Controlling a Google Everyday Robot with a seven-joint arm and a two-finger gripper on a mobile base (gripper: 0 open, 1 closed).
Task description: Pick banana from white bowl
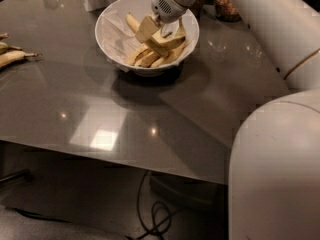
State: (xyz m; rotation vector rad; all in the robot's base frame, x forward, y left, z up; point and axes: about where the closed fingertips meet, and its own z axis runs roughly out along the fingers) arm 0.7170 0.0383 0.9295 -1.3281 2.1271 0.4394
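- Since the robot's two-finger gripper (151,38) hangs low inside the large round white bowl (111,34), right among the fruit, the step in hand looks to me like the start of the lift.
- The gripper is clenched on the banana, though its own tan tip covers the place where that would show.
- The long, nearly straight yellow banana (131,20) is held in the gripper, its upper end showing near the back-left wall and its body passing through the gripper.
- The shorter curved yellow bananas (169,55) lie just beside it, and seem to touch it. I judge it best to stay closed only around the straight one, near its middle, so that it does not swing.
- The lift should go straight up and slowly, clear of the rim, because a sideways pull could drag the white paper-like liner (117,39) or tip the bowl on the glossy grey table (100,109).
- The pale bananas (12,56) at the table's left edge are not concerned.
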